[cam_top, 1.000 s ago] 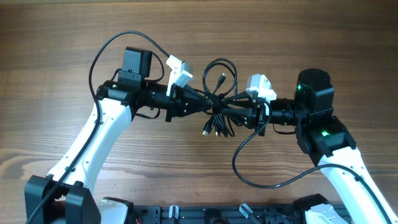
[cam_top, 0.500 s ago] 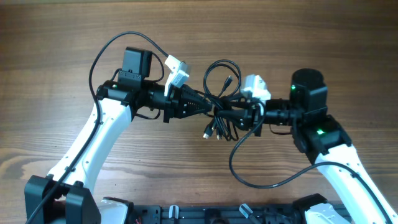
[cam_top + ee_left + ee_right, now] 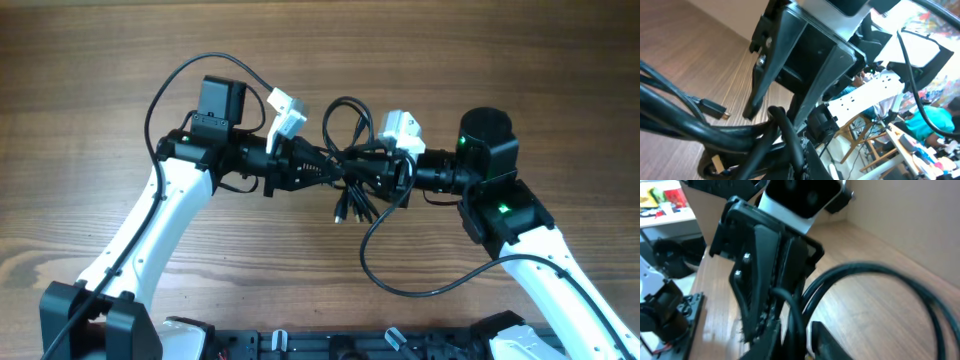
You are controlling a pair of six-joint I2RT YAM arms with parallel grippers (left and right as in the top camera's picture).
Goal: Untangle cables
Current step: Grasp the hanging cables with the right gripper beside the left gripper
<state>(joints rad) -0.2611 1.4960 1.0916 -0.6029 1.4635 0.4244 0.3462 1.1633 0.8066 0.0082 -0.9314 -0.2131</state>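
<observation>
Supporting table point(image 3: 100, 60): a wood-grain top was shown beneath both arms.
Left arm point(image 3: 150, 215): it was pictured rising from the lower left corner and bent toward the centre, with its wrist pointed right.
Right arm point(image 3: 545, 255): it was pictured rising from the lower right corner with its wrist pointed left. The two arms were thus set nose to nose.
Robot wire point(image 3: 400, 275): a thicker black lead was seen looping below the right wrist, apart from the knot.
Left gripper point(image 3: 328, 166): its fingers were clenched tight on the cables point(image 3: 352, 190), just left of centre.
Right gripper point(image 3: 372, 172): its fingers were partly open at the same bundle, just beside the left gripper.
Cables: they were bunched in one dark knot held between the two grippers. One loop was raised behind the knot and loose strands were hung below it.
Plug ends point(image 3: 340, 213): a few were seen dangling under the knot, and one was caught against the wood in the left wrist view.
</observation>
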